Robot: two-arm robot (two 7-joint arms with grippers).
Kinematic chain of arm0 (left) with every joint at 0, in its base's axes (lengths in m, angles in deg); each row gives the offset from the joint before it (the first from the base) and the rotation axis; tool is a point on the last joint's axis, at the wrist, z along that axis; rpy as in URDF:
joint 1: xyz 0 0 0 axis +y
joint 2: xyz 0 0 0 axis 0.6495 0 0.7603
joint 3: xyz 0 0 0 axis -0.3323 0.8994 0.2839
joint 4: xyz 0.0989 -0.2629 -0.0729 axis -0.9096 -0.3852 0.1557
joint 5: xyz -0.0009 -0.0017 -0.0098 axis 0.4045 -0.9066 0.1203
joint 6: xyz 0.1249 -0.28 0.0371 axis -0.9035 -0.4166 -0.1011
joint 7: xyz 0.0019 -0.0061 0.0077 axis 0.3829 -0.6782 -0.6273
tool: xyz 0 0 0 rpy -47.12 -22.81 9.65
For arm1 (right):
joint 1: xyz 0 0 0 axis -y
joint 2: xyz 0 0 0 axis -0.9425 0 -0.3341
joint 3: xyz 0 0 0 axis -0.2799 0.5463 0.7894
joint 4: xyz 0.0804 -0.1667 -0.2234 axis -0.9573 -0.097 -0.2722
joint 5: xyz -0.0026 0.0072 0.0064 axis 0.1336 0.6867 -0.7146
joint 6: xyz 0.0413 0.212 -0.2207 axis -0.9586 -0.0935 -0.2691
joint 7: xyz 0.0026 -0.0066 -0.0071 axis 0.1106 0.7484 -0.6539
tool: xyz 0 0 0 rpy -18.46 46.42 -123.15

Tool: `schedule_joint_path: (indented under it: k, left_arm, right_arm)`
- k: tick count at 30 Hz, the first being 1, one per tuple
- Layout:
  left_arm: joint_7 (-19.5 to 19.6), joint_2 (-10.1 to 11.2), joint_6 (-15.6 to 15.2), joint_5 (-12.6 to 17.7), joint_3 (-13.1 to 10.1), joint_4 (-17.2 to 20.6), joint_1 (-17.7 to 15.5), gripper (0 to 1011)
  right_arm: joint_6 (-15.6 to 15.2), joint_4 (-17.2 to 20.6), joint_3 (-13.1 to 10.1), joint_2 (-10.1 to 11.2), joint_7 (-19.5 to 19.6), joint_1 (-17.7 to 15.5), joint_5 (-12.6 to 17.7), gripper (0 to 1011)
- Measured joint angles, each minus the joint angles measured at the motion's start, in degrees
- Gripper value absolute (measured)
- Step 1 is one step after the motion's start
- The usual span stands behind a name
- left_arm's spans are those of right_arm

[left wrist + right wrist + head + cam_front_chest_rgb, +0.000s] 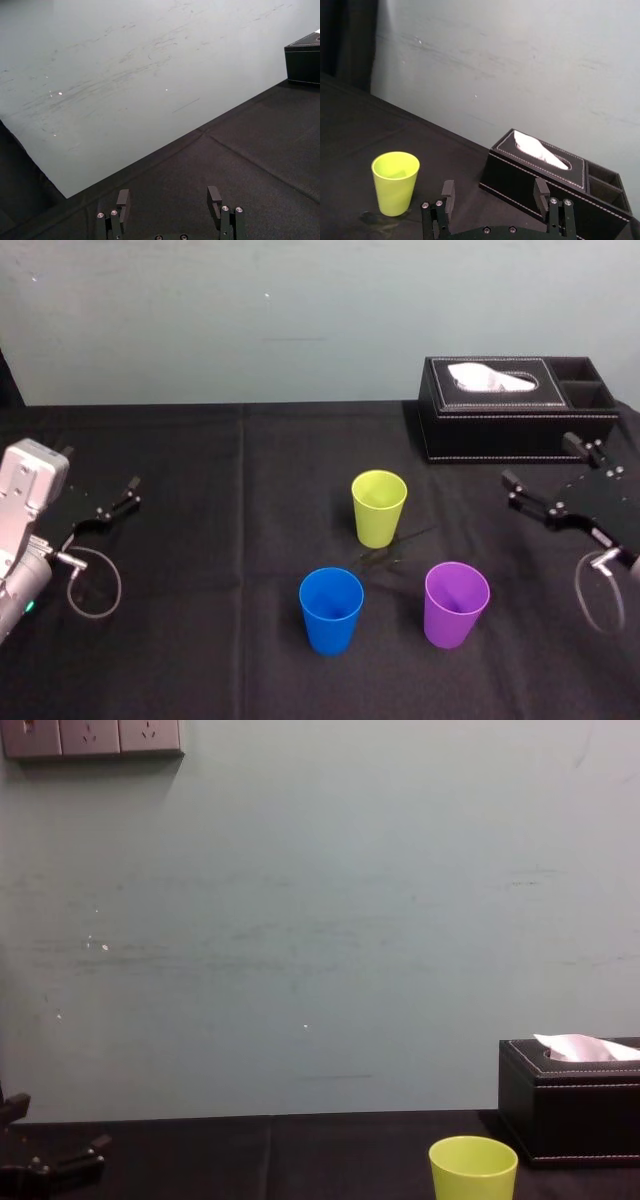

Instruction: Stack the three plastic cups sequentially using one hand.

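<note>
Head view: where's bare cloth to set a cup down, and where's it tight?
Widest bare cloth lies between the left gripper and the blue cup, back to the wall. Another open strip sits behind the yellow-green cup, left of the tissue box. Crowded: the gap among the three cups, and between the purple cup and the right gripper.

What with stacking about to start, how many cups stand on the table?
3, all upright and apart: yellow-green cup at the back, blue cup front left, purple cup front right. None looks hidden.
</note>
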State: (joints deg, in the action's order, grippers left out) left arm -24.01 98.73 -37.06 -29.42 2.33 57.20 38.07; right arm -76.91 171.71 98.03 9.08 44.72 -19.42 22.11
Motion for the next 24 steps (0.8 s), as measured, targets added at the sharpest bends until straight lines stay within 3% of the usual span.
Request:
schedule_joint_path:
  k: [14, 24]
  left_arm:
    - [0.00, 0.00, 0.00, 0.00, 0.00, 0.00, 0.00, 1010]
    - [0.00, 0.00, 0.00, 0.00, 0.00, 0.00, 0.00, 1010]
  right_arm:
    - [1.51, 7.83, -8.01, 6.97, -8.86, -11.83, 7.01, 1003]
    - [2.64, 9.83, -11.05, 9.37, -14.61, -18.18, 9.72, 1003]
